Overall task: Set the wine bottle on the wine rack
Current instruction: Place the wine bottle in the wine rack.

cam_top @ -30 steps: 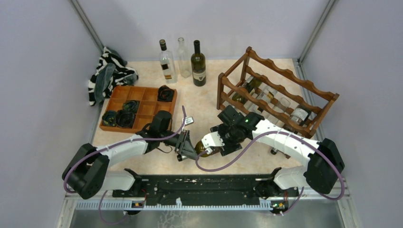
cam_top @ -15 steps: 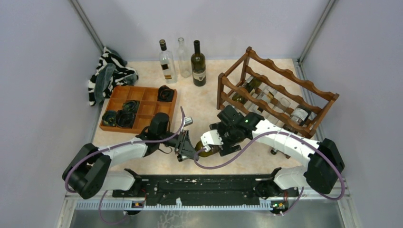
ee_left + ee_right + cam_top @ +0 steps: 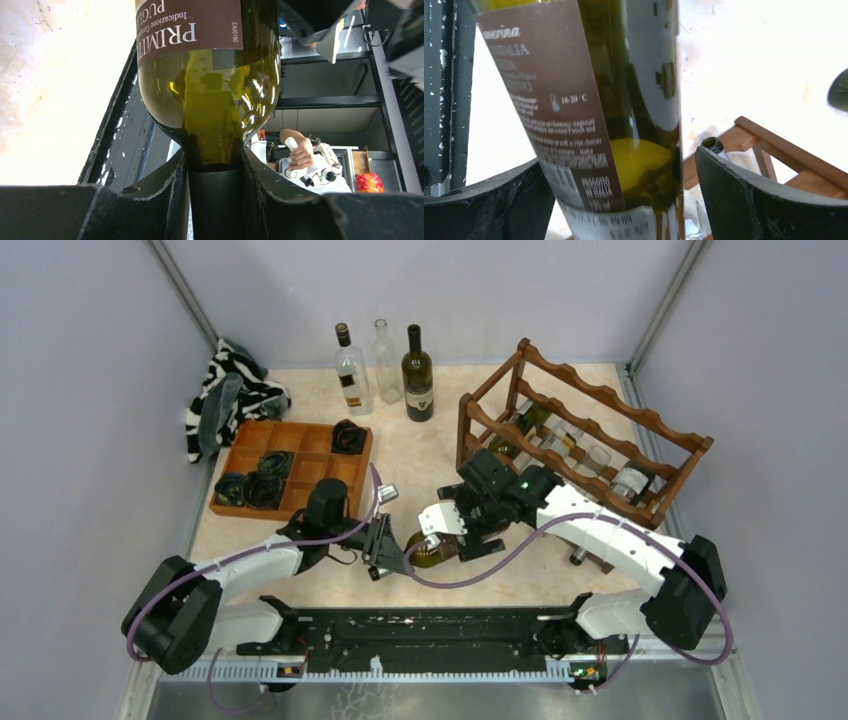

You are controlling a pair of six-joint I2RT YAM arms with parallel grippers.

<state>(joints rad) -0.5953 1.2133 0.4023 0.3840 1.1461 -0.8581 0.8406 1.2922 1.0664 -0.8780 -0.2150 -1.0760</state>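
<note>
The left gripper [image 3: 214, 161] is clamped on the neck of the wine bottle [image 3: 207, 90]. Its dark fingers [image 3: 165, 187] press both sides of the neck just below the green shoulder, and the brown label shows above.

The right gripper [image 3: 619, 165] stands wide around the bottle's body. One finger [image 3: 749, 195] is clearly off the glass, with table showing through the gap. The other sits close against the label side, and whether it touches is hard to tell from this angle.

From above, the wine bottle [image 3: 432, 550] lies roughly level between the left gripper [image 3: 392, 545] and the right gripper [image 3: 440, 525], near the front middle of the table [image 3: 420, 455]. It may be off the surface, but the arms hide its underside.

The wine rack [image 3: 590, 435] stands to the right and further back, apart from the held bottle. Several bottles [image 3: 520, 430] lie in its lower tiers.

At the back edge three upright bottles [image 3: 417, 370] stand in a row. On the left, a compartment tray [image 3: 290, 465] holds dark rolled items, with a black-and-white cloth [image 3: 230, 395] behind it.
</note>
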